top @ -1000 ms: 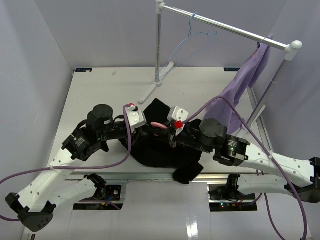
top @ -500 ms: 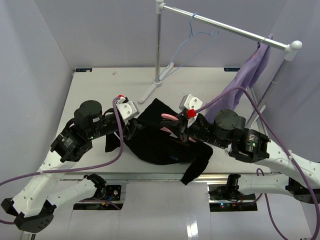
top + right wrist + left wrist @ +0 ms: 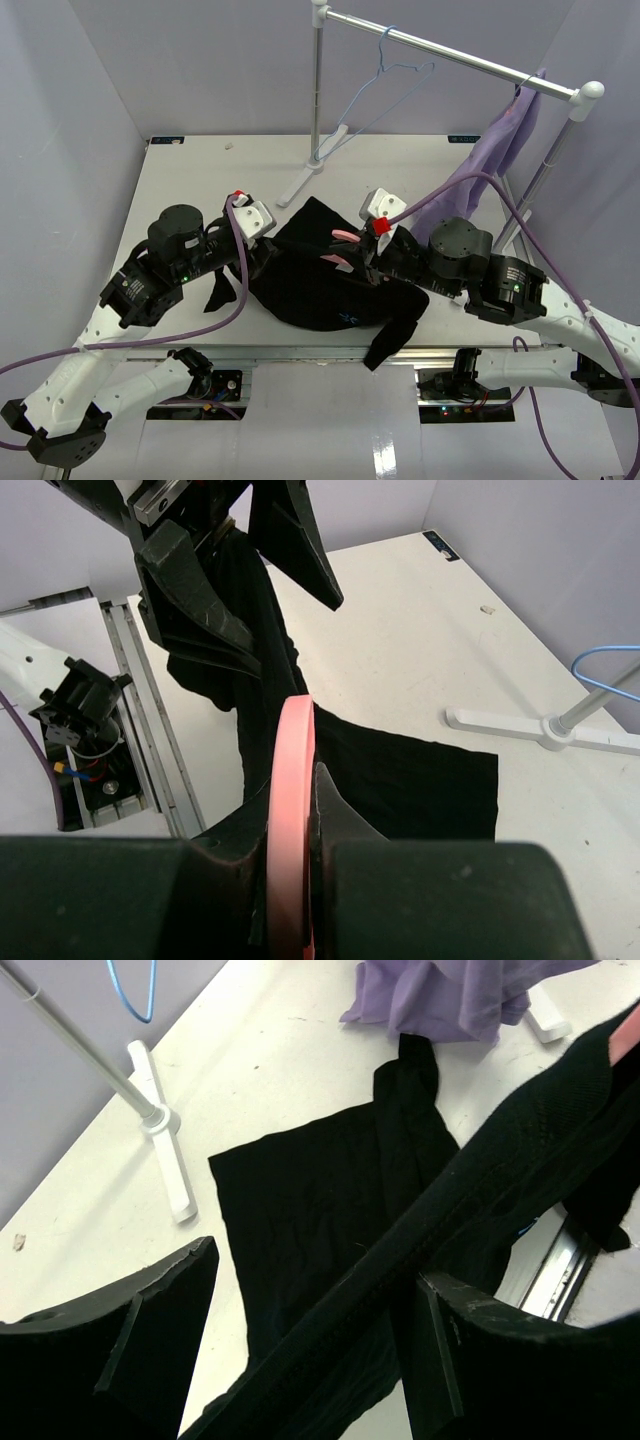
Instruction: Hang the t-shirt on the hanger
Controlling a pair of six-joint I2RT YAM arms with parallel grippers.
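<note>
Pale lilac walls (image 3: 80, 90), white table (image 3: 200, 180), chrome clothes rail (image 3: 450, 52) (white feet (image 3: 290, 188)) at the back, soft even light

The black t-shirt (image 3: 315, 295) lies bunched on the table (image 3: 190, 180), 1 part pulled taut; the pink hanger (image 3: 343, 237) shows partly through its cloth.

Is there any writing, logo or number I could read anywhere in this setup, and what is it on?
Nothing here reads as clear text.
Blue mark on the t-shirt: too small to read.
Dark strip on the far edge of the table: too small to read.
</note>
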